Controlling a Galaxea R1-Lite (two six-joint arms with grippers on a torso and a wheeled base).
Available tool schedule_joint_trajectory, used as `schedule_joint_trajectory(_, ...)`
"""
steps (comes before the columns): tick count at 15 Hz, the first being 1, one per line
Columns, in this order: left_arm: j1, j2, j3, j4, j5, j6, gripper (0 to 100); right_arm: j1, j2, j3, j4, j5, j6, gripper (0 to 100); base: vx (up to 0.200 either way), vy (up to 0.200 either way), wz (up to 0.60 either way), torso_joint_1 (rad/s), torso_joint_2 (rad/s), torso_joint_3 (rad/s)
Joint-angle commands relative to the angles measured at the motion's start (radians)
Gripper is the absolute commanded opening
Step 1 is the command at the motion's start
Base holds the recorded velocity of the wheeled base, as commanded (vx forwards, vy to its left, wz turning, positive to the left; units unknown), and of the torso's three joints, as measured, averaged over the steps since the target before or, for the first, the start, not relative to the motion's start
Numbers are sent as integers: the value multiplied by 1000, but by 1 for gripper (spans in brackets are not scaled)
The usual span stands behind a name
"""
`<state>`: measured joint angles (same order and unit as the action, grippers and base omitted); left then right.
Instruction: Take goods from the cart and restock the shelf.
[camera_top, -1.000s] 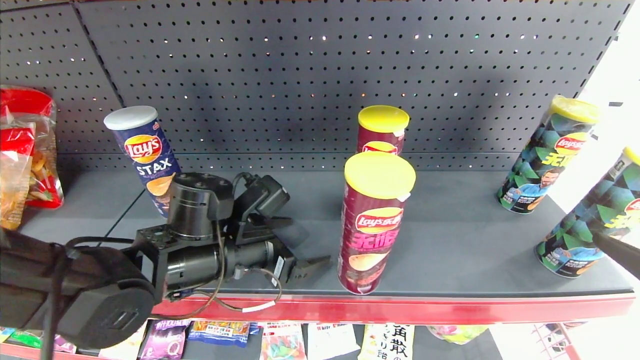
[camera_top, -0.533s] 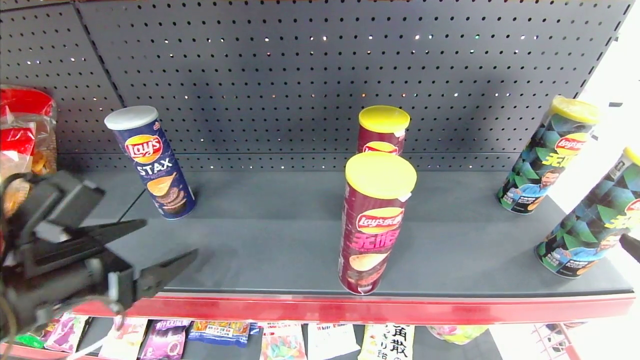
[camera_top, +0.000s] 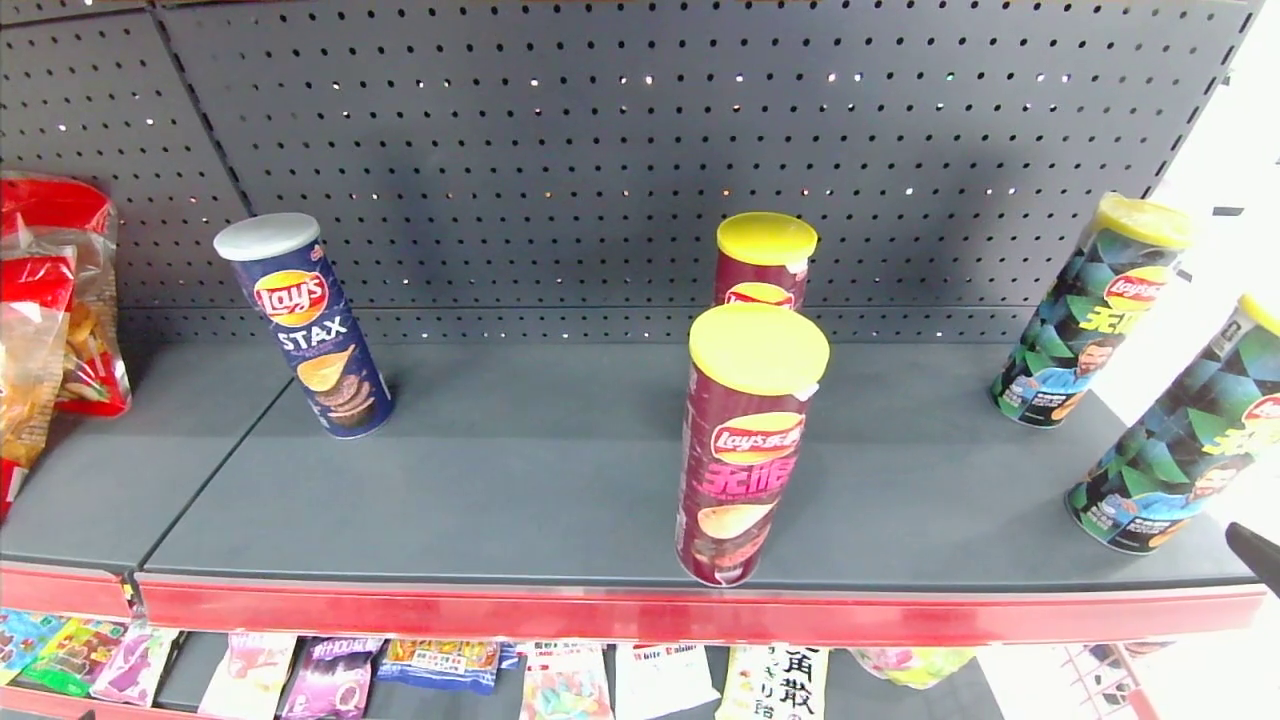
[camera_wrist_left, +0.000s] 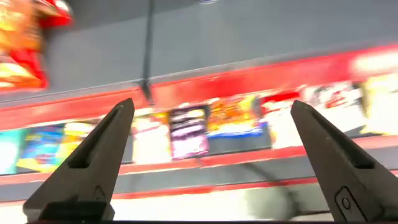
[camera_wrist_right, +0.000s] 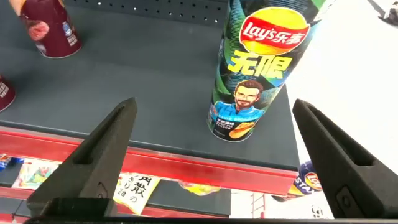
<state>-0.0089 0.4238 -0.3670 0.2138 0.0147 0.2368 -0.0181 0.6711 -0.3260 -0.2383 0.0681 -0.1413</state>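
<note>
Fingers (camera_wrist_left: 93, 168) of the left gripper (camera_wrist_left: 211, 158) are spread wide and empty, facing the red front lip of the shelf (camera_wrist_left: 249, 37). The right gripper (camera_wrist_right: 214, 162) gapes equally wide and empty, just before a green chip can (camera_wrist_right: 258, 68) standing upright near the shelf's right front corner.

My left gripper (camera_wrist_left: 211, 165) gapes wide, holding nothing; my right gripper (camera_wrist_right: 211, 162) is spread just as wide, likewise empty.
</note>
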Motion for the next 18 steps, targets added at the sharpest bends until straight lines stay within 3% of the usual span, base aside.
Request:
schedule_joint_trajectory(1, 9, -48, 5, 4, 5, 27, 100, 0, 7, 11, 1, 2, 2, 100, 0, 0, 0, 0, 0, 0)
schedule_joint_trajectory(5, 12, -50, 8, 4, 83, 35, 100, 3, 7, 35, 4, 7, 11, 100, -150, 0, 0, 8, 4, -3)
schedule_joint_trajectory(9, 10, -56, 20, 4, 82, 32, 100, 4, 2, 42, 2, 7, 9, 100, -200, 0, 0, -6, 0, 0)
schedule_joint_trajectory(14, 9, -69, 40, -11, 79, 33, 100, 7, -1, 41, 2, 6, 5, 100, 0, 0, 0, 0, 0, 0)
schedule_joint_trajectory(18, 7, -79, 63, -30, 70, 33, 100, 9, 2, 42, 4, 6, 3, 100, 0, -200, 0, 7, 4, 2)
